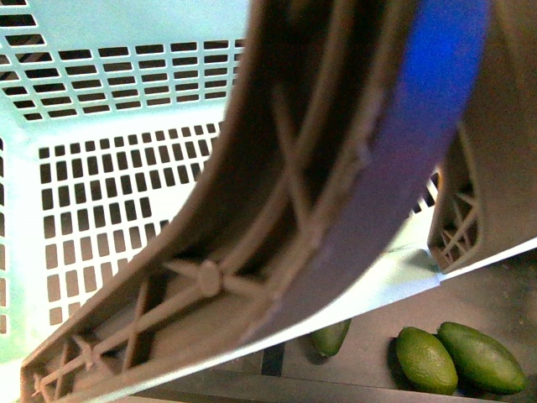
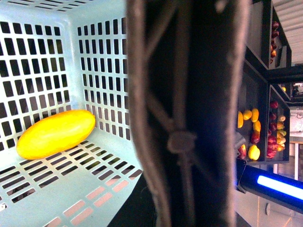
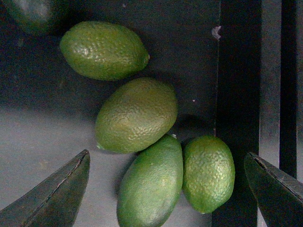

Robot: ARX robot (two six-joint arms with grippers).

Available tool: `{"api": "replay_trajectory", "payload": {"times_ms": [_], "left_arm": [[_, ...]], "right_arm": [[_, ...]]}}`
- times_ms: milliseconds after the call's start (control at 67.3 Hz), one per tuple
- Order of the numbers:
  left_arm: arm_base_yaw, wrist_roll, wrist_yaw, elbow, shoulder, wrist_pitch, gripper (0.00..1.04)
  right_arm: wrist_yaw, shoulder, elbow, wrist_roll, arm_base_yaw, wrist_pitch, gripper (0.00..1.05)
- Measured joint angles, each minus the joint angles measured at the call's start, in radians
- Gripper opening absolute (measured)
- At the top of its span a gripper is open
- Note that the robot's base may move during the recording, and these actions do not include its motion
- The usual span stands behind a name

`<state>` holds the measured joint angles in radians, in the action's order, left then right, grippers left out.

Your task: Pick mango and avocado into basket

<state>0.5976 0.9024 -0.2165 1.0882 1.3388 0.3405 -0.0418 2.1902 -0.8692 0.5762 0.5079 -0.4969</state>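
Your smooth yellow oval mango (image 2: pixel 56 134) already lies in the light turquoise slotted plastic basket (image 2: pixel 102 66), so the dark, dull green avocado (image 3: pixel 31 14) is next. It shows only partly, beyond the tips of your right claw (image 3: pixel 166 153), which hangs spread wide over brighter pebbly green fruits (image 3: pixel 136 116). Reach past those before closing. As for your left claw, I cannot tell its state.

A dark shelf (image 3: pixel 42 137) carries four clustered pebbly green fruits (image 3: pixel 136 115), with the darker avocado (image 3: pixel 33 14) nearby.
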Motion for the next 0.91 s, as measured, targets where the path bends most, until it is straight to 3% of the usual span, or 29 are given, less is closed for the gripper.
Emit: {"api": "replay_trajectory", "payload": {"times_ms": [104, 238, 371, 580, 906], "left_arm": [[0.000, 0.000, 0.000, 0.000, 0.000, 0.000, 0.05], [0.000, 0.000, -0.004, 0.000, 0.000, 0.000, 0.05], [0.000, 0.000, -0.005, 0.000, 0.000, 0.000, 0.05], [0.000, 0.000, -0.003, 0.000, 0.000, 0.000, 0.05], [0.000, 0.000, -0.004, 0.000, 0.000, 0.000, 0.05]], "right_arm": [[0.008, 0.058, -0.058, 0.114, 0.006, 0.042, 0.96], [-0.014, 0.088, -0.106, 0.105, 0.011, 0.115, 0.96], [-0.042, 0.104, -0.154, -0.027, 0.013, 0.179, 0.96], [-0.056, 0.137, -0.160, -0.371, -0.006, 0.177, 0.96], [-0.039, 0.180, -0.171, -0.566, -0.012, 0.156, 0.96]]}}
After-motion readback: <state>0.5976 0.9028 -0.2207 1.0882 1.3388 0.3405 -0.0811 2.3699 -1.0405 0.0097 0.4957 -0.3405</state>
